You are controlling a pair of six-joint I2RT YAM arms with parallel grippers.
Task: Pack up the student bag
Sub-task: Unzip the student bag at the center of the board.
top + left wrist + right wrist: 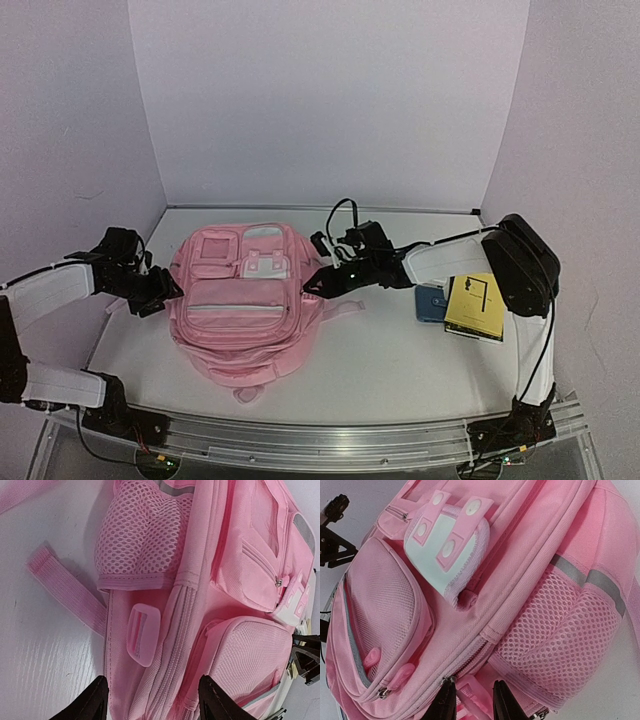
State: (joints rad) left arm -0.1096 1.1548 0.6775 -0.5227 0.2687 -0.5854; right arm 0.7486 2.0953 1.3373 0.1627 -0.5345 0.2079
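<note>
**Evidently, opening comes first**

The large soft pink fabric student bag lies zipped on the left half of the white table. The left gripper is spread over its left side. The right gripper sits narrow around a pink plastic buckle, grip uncertain. Next: find the main zip pull.

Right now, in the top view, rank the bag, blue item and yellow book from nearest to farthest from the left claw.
1. Bag, right beside the left claw, left of centre.
2. Blue item, past the bag, on the right.
3. Yellow book, farthest right, just beyond the blue item.
</note>
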